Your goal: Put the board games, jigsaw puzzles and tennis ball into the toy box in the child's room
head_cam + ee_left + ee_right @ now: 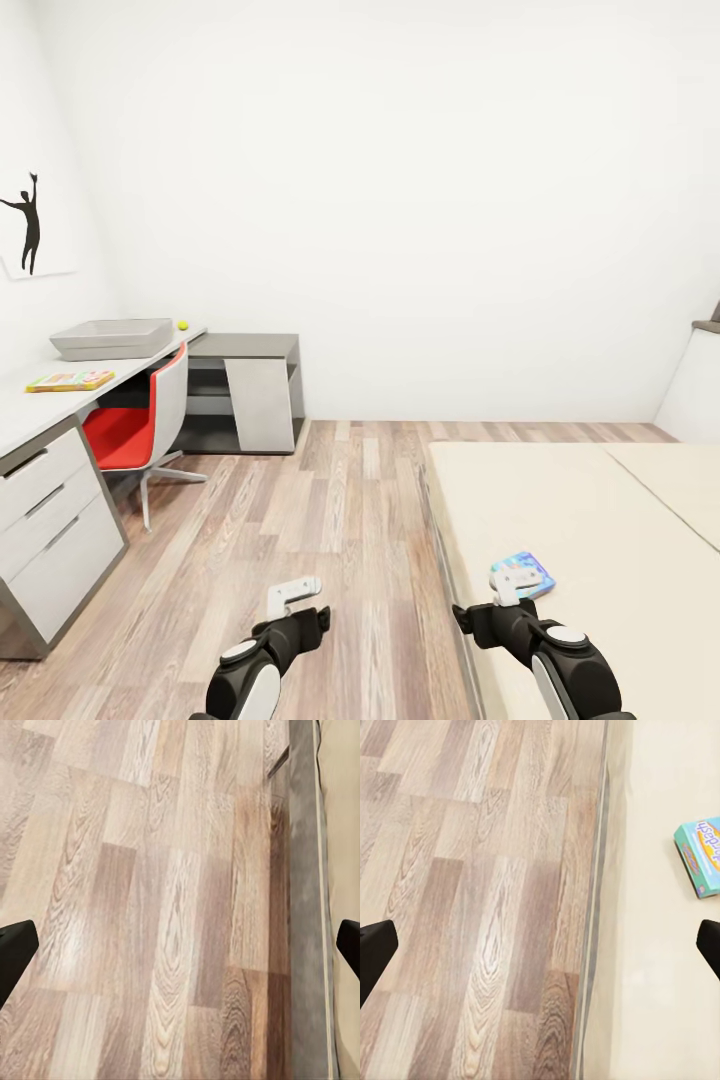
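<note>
While I stand at the bed's (560, 500) near corner, the head view shows my right gripper (505, 592) hanging over the cover just short of a light blue game (522, 574) lying near the bed's edge, placed for a reach onto it; my left gripper (292, 592) waits over the floor (330, 500), out of the way. Far off, the toy box (112, 338) sits on the table (30, 405) with the ball (183, 325) just beside its far end and a puzzle (70, 380) nearer me. From my left wrist, both fingers (15, 949) stand spread apart, the left over bare planks, the right over the bed's edge, grasping nothing. From my right wrist, the fingers (375, 949) are likewise spread and empty, straddling the bed's edge, the game (701, 859) ahead.
</note>
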### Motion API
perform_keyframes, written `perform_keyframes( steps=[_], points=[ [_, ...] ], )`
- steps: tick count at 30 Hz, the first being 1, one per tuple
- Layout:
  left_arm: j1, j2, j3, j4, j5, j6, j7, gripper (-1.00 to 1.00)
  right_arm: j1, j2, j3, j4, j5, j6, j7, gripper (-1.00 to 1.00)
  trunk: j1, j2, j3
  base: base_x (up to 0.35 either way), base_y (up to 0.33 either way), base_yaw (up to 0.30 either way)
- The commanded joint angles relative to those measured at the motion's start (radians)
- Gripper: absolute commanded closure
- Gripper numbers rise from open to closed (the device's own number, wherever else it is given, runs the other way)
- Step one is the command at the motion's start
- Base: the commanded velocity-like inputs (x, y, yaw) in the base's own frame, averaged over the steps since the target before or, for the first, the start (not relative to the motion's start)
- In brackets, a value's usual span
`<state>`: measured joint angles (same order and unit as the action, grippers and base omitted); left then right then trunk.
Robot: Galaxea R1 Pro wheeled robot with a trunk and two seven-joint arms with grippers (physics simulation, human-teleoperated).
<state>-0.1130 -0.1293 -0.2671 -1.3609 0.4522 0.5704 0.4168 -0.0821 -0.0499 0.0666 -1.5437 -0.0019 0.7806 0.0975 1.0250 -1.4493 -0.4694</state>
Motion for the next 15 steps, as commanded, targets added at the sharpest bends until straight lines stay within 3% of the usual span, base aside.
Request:
perform_keyframes(
  steps=[1, 7, 15],
  points=[
    [-0.001, 0.000, -0.001, -0.001, 0.011, 0.002, 0.010, -1.00, -0.001, -0.001, 0.001, -0.001, 0.000, 0.005, 0.002, -1.00, 0.000, -0.001, -0.001, 0.000, -0.038, 0.000],
    [0.001, 0.001, -0.007, -0.001, 0.010, 0.002, 0.010, -1.00, -0.001, -0.001, 0.000, -0.001, 0.000, 0.005, 0.002, -1.00, 0.000, -0.001, -0.001, 0.000, -0.132, 0.000],
    [0.002, 0.003, -0.030, -0.001, 0.010, 0.001, 0.011, -1.00, -0.001, -0.001, 0.000, -0.001, 0.000, 0.005, 0.002, -1.00, 0.000, -0.001, -0.001, 0.000, -0.224, 0.000]
  ],
)
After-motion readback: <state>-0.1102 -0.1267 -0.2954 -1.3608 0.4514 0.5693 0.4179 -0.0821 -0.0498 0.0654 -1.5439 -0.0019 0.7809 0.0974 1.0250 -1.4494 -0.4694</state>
